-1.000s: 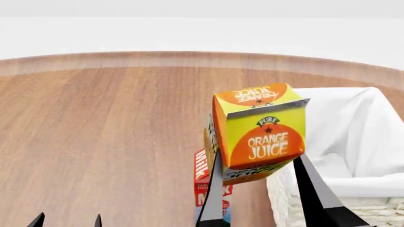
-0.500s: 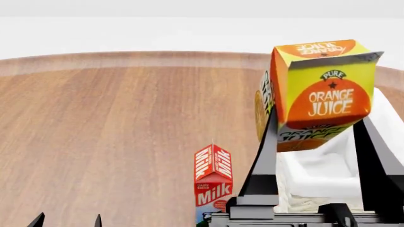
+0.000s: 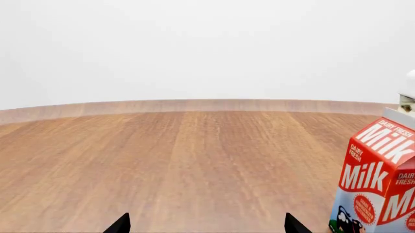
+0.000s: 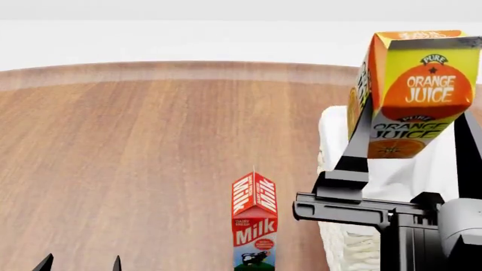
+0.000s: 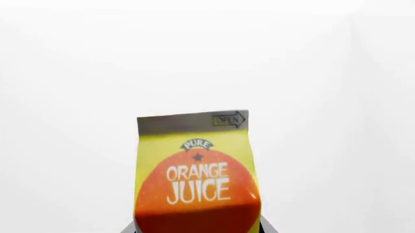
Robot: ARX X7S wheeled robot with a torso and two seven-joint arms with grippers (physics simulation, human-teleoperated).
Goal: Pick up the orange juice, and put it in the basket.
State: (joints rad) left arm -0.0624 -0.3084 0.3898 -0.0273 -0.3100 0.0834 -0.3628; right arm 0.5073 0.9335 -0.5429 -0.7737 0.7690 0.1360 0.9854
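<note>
The tall yellow gable-top orange juice carton (image 4: 412, 93), with its orange circle and white lettering, hangs high in the air, pinched between the dark fingers of the right pincer (image 4: 410, 121), which press on its two side faces low on the body. It tilts a little, its gable away from the pincer. The large cream-white woven wicker basket (image 4: 354, 248) with white cloth lining lies below the pincer and carton.

The risk, as a judgement: the grip sits low on a tall, tilted carton, so it may pivot or slip. Released from this height, it could strike the wicker rim and tumble onto the wooden bench (image 4: 135, 164).

Against the earlier head views, the carton is higher and further to the robot's right, over the basket, and more of the right arm shows.

The red-and-white milk carton (image 4: 254, 226) stands upright beside the basket, unmoved. The left pincer (image 3: 203, 225) is spread, holding nothing.
</note>
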